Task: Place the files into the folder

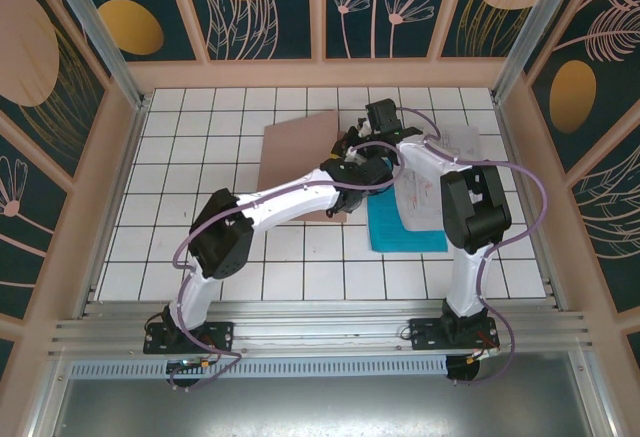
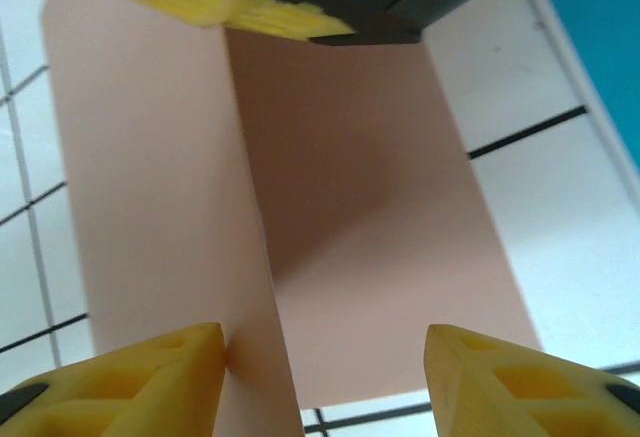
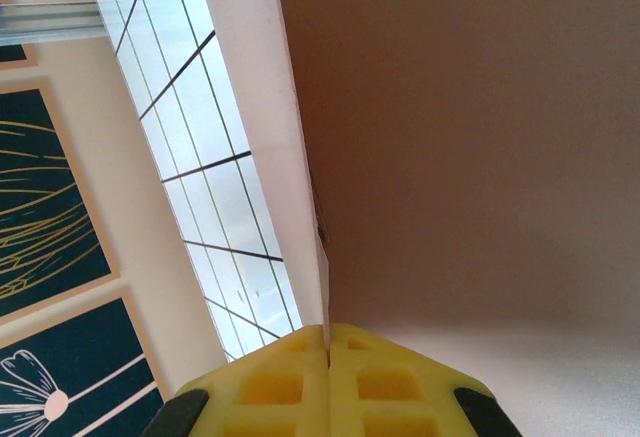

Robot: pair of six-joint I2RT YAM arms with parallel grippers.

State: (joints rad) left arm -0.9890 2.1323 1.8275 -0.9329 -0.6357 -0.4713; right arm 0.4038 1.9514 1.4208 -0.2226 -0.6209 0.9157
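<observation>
A white tiled surface (image 1: 200, 137) with dark grid lines sits inside walls of dark teal panels printed with pale plants. The folder (image 1: 295, 152) lies on it, pinkish-brown and partly open. In the left wrist view one leaf lies flat on the tiles while the other stands up from the fold. The right fingers (image 3: 280, 387) are pressed together on an edge of the folder, pinching the thin card between them. The left fingers (image 2: 150, 377) stand apart over the folder's end, with the raised leaf's edge just beside one of them and nothing clamped. To the folder's right, just beside its near corner but not touching it, lies the teal-blue sheet (image 1: 405, 229). The white printed sheets (image 1: 455, 147) lie further to the folder's right.
</observation>
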